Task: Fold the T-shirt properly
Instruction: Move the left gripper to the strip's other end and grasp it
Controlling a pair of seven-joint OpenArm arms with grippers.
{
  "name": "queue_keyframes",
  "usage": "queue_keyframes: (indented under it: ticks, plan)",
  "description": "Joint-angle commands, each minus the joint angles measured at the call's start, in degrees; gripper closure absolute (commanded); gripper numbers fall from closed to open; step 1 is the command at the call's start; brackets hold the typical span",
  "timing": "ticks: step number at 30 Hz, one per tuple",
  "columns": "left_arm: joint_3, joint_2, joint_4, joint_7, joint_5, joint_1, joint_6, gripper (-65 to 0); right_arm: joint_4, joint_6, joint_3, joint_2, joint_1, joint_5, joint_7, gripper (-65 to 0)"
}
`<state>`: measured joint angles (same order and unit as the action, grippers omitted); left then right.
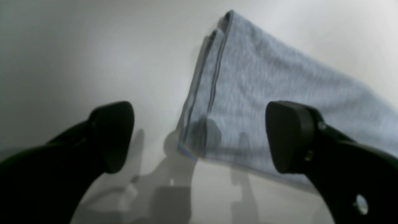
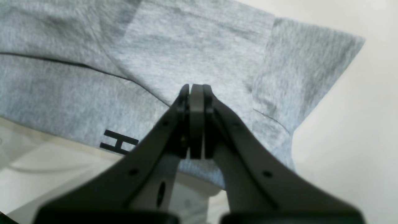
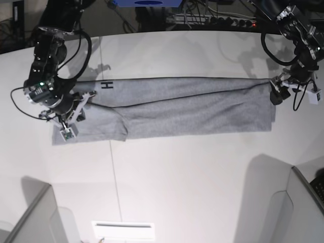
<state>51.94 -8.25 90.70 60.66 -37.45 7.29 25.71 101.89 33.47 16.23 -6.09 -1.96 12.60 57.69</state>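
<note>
On my left wrist feed the left pincer [image 1: 199, 137] stands wide, both black pads apart with nothing between them; the shirt [image 1: 267, 93] lies just ahead of it on the white table [image 1: 77, 56], its folded corner sitting in the gap between the pads but clear of both as far as I can tell. From that pincer the layered hem edge runs away up the frame, and the cloth spreads off to the right, passing under the right-hand pad. Left of the pincer I see only bare tabletop. On my right wrist feed the right pincer [image 2: 196, 93] is pressed fully together, its tips well above the grey fabric; I can't tell whether any cloth is pinched between them. A black letter H [image 2: 118, 145] shows near the fabric edge just left of that pincer, and a sleeve [image 2: 311, 71] fans out to its right, with open table beyond the sleeve. In the base view the shirt [image 3: 192, 109] stretches as a long band between the two pincers, the left one [image 3: 279, 94] at its end by the table edge, the right one [image 3: 76, 109] over the sleeve end. Wide clear table lies in front of the band.
</note>
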Motion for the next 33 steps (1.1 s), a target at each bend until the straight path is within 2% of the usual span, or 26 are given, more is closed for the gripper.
queue_keyframes:
  ticks: [1,3,6,9,13,16,23,24,28,30,33]
  plan:
    - [-1.7,-1.9,-1.3,-1.5,-1.1,-0.4,0.4,-59.7,0.9,-0.2,0.2,-0.1,0.7,0.4,-0.9,0.0]
    - [-6.8,-4.4,-5.1,-4.2,-1.2,-1.1,0.4,-56.8,0.9,-0.2,0.4,0.6,0.3,0.3,-0.9,0.0]
    - [-11.2,-5.4,-9.4,-6.5,-1.0,-2.6,0.3,-55.6,0.9,-0.2,0.5,0.6,0.2,0.3,-0.9,0.0]
    - [-11.5,-5.4,-14.3,-6.8,-0.9,-3.2,0.3,-55.6,1.1,-0.2,0.5,0.7,0.0,0.3,-0.9,0.0]
    - [-13.4,-5.4,-15.3,-6.6,-0.8,-3.1,0.4,-54.5,1.1,-0.2,0.5,0.7,0.0,0.3,-0.9,0.0]
    - [-16.1,-5.9,-15.5,-6.6,-0.8,-3.0,0.4,-42.8,1.4,-0.2,0.6,0.7,0.0,0.3,-0.9,0.0]
    - [-16.1,-7.3,-17.9,-7.1,-1.0,-3.2,0.4,-2.1,1.4,-0.2,1.7,0.8,0.0,0.5,-0.9,0.0]
    - [-16.1,-7.4,-17.6,-7.1,-1.0,-3.2,0.4,0.0,1.5,-0.2,2.5,1.1,0.0,0.5,-0.9,0.0]
    - [-16.1,-9.7,-17.3,-7.2,-0.9,-3.3,0.3,0.0,1.5,-0.1,6.8,3.5,0.4,0.5,-0.9,0.0]
    - [-16.1,-10.8,-16.2,-7.6,-0.7,-3.4,0.3,0.0,1.5,0.0,7.2,3.6,0.2,0.5,-0.9,0.0]
    - [-16.3,-11.3,-13.0,-11.1,-0.7,-3.2,0.0,0.0,1.5,0.0,7.1,3.6,0.1,0.5,-0.9,0.0]
